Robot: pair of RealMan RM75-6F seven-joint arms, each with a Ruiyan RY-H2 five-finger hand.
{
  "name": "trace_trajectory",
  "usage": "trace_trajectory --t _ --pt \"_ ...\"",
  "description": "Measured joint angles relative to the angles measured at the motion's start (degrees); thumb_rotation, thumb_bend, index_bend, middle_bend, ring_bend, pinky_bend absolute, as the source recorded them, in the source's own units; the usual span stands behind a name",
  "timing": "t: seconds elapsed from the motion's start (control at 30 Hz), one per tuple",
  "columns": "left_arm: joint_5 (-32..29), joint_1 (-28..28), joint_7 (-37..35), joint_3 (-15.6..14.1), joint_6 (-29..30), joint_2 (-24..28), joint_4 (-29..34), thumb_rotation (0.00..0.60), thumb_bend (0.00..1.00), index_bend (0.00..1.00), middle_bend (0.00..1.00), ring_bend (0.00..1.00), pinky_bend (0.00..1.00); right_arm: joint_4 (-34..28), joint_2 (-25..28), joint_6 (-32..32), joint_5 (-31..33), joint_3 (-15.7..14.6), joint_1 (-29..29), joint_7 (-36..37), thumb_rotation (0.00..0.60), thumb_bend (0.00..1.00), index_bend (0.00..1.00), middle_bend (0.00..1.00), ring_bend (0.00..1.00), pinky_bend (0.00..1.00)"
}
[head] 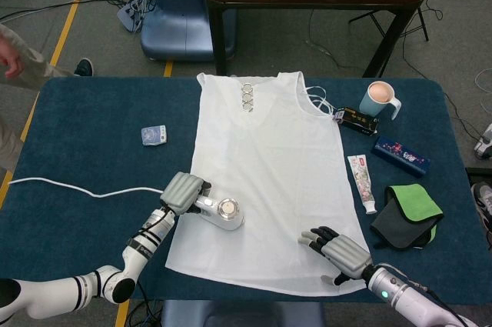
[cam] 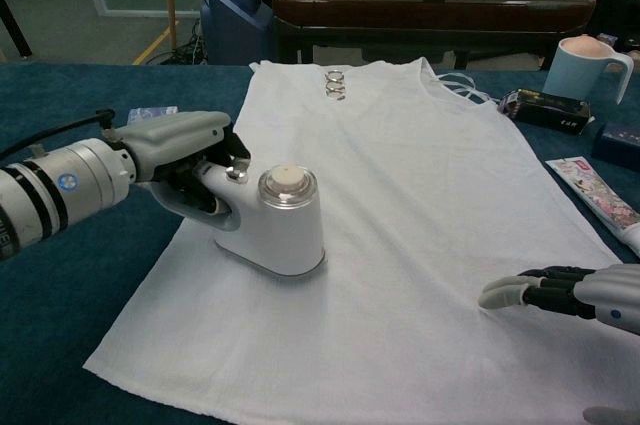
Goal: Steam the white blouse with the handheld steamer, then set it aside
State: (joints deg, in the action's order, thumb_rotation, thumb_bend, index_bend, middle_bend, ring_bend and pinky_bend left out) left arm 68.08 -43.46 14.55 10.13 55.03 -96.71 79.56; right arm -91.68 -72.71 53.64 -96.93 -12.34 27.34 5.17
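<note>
White blouse (head: 265,173) lies flat across our blue table (head: 84,165). Our left hand (head: 181,192) grasps the handheld steamer (cam: 275,225) by its handle, its base resting on the blouse's lower left part. Our right hand (head: 338,248) presses flat on the hem, fingers extended, holding nothing.
</note>
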Motion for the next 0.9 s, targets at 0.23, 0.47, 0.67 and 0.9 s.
trace_trajectory --t 0.23,0.47,0.67,0.9 --pt "0.43 -1.22 1.20 0.11 0.02 -3.33 -4.27 0.600 0.25 0.87 0.83 0.68 0.79 -0.07 0.19 0.52 -0.04 -0.19 -0.24 0.01 0.600 0.29 0.01 0.07 0.00 0.00" --pt "-0.14 -2.40 -0.59 1.76 -0.89 -4.88 -8.77 0.600 0.25 0.87 0.83 0.68 0.79 -0.07 0.20 0.65 0.07 -0.16 -0.26 -0.03 0.600 0.29 0.01 0.07 0.00 0.00" --pt "-0.31 -3.20 -2.76 3.00 -1.25 -6.14 -13.27 0.600 0.25 0.87 0.83 0.68 0.79 -0.18 0.05 0.45 0.27 -0.07 -0.17 -0.31 0.600 0.29 0.01 0.07 0.00 0.00" --pt "0.33 -4.44 -5.82 4.63 -1.11 -7.51 -18.78 0.600 0.25 0.87 0.83 0.68 0.79 -0.43 -0.14 0.01 0.81 0.10 -0.08 -0.91 0.600 0.29 0.01 0.07 0.00 0.00"
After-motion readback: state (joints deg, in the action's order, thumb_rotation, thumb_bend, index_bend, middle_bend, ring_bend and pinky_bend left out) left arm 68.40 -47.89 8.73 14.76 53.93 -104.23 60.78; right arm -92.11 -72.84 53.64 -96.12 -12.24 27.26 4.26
